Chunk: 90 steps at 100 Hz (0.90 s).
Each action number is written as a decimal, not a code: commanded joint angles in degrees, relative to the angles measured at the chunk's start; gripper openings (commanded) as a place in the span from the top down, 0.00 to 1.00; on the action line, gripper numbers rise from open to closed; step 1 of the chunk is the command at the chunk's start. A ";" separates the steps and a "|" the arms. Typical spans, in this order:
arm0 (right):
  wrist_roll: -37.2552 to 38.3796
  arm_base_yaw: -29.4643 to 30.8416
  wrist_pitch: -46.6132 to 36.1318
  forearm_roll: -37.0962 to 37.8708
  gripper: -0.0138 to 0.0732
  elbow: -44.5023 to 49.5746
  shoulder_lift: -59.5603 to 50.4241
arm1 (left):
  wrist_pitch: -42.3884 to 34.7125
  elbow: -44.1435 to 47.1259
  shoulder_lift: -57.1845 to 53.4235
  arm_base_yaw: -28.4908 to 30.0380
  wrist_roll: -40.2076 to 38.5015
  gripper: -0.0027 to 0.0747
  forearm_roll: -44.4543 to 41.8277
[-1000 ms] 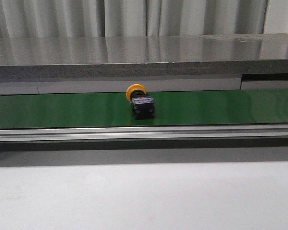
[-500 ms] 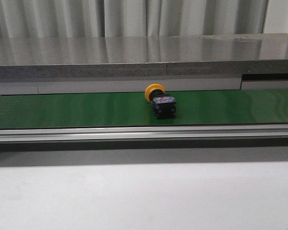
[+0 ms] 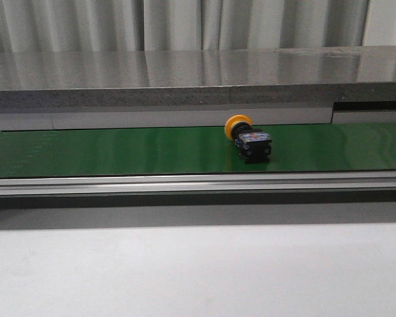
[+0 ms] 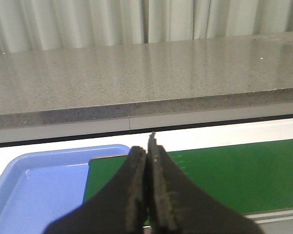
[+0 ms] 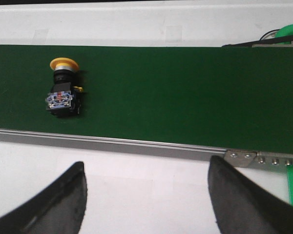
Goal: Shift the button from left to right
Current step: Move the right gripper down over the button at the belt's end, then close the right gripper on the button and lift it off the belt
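The button (image 3: 249, 138), with a yellow-orange cap and a black body with blue and red marks, lies on its side on the green conveyor belt (image 3: 119, 150), a little right of the middle. It also shows in the right wrist view (image 5: 62, 93), cap pointing away from the gripper. My right gripper (image 5: 145, 168) is open and empty, held over the white table on the near side of the belt, apart from the button. My left gripper (image 4: 147, 152) is shut and empty above the left end of the belt. Neither gripper shows in the front view.
A blue tray (image 4: 34, 185) sits at the belt's left end. A metal rail (image 3: 198, 183) runs along the belt's near edge. A grey stone ledge (image 3: 198, 86) stands behind the belt. A green cable (image 5: 289, 32) lies at the belt's right end.
The button has travelled to the right along the belt, from the middle to right of the middle, keeping the same pose.
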State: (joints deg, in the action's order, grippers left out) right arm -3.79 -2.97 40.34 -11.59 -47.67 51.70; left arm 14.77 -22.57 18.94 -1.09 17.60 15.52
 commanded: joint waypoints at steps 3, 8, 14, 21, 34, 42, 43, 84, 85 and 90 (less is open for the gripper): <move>-1.81 0.38 -3.20 -1.19 0.23 -3.50 1.36 | -4.56 -1.57 0.43 -0.47 -0.02 0.99 0.48; -3.39 0.38 -2.23 -1.65 0.23 -4.80 3.18 | -4.56 -1.57 0.43 -0.47 -0.02 0.99 0.48; -5.55 0.38 -1.22 -2.65 0.23 -6.65 5.37 | -4.56 -1.57 0.43 -0.47 -0.02 0.99 0.48; -7.56 0.38 -0.33 -4.40 0.23 -8.77 8.42 | -4.56 -1.57 0.43 -0.47 -0.02 0.99 0.48; -10.83 -0.61 -0.24 -7.96 0.23 -11.82 14.16 | -4.56 -1.57 0.43 -0.47 -0.02 0.99 0.48; -12.21 -1.78 -0.35 -8.31 0.23 -13.69 17.57 | -4.56 -1.57 0.43 -0.47 -0.02 0.99 0.48; -12.30 -2.02 -0.35 -8.31 0.23 -13.86 18.20 | -4.56 -1.57 0.43 -0.47 -0.02 0.99 0.48; -13.41 -5.53 -2.36 -7.10 0.23 -20.00 34.25 | -4.56 -1.57 0.43 -0.47 -0.02 0.99 0.48; -13.41 -5.53 -2.55 -7.10 0.23 -20.02 34.44 | -4.56 -1.57 0.43 -0.47 -0.02 0.99 0.48; -13.41 -5.60 -3.40 -7.10 0.23 -20.07 35.67 | -4.56 -1.57 0.43 -0.47 -0.02 0.99 0.48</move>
State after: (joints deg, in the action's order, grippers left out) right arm -16.35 -8.45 40.59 -18.51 -65.53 87.39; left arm 14.77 -22.57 18.94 -1.09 17.60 15.52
